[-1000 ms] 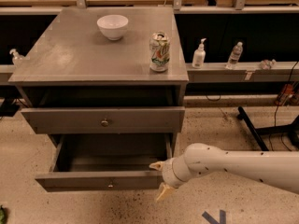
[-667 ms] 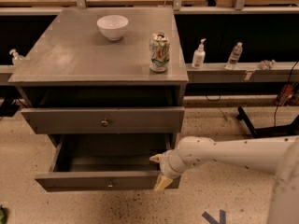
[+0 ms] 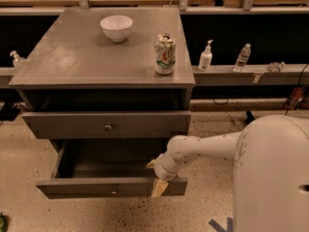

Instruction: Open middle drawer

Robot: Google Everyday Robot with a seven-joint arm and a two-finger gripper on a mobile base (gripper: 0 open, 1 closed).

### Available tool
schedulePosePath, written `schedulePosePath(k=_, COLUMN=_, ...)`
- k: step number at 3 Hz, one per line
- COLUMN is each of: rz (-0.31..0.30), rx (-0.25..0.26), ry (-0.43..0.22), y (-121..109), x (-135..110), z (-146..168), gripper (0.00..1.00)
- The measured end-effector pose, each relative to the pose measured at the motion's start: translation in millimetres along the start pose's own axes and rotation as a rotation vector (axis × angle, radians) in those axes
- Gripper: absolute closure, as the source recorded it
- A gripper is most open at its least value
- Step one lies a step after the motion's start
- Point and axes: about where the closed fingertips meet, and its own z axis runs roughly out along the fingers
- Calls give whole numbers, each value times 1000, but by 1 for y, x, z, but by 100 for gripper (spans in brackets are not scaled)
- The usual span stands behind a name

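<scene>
Grey counter [image 3: 72, 62]: carries a white bowl [image 3: 116, 27] towards the back and an upright drinks can [image 3: 165, 53] near the right edge, well apart.

Middle drawer [image 3: 63, 124]: plain front with a round knob [image 3: 108, 127] at centre.

Bottom drawer [image 3: 72, 187]: pulled out, interior showing.

White arm [image 3: 207, 146]: enters from the right. Its pincer [image 3: 155, 176] is at the right end of the bottom drawer's front.

Side ledge [image 3: 251, 74]: holds a pump bottle [image 3: 205, 57] and a clear bottle [image 3: 242, 58].

White bowl [image 3: 116, 27], soda can [image 3: 165, 53], pump bottle [image 3: 205, 57]
</scene>
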Motion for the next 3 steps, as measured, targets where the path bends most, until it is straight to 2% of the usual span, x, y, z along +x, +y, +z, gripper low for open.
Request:
schedulePosePath(k=2, rz=1, rx=-19, ry=-7, y=2, x=-4, z=2, gripper=30)
schedulePosePath(k=3, rz=19, rx=-83, ry=3, y=42, x=-19, z=-7, gripper=31)
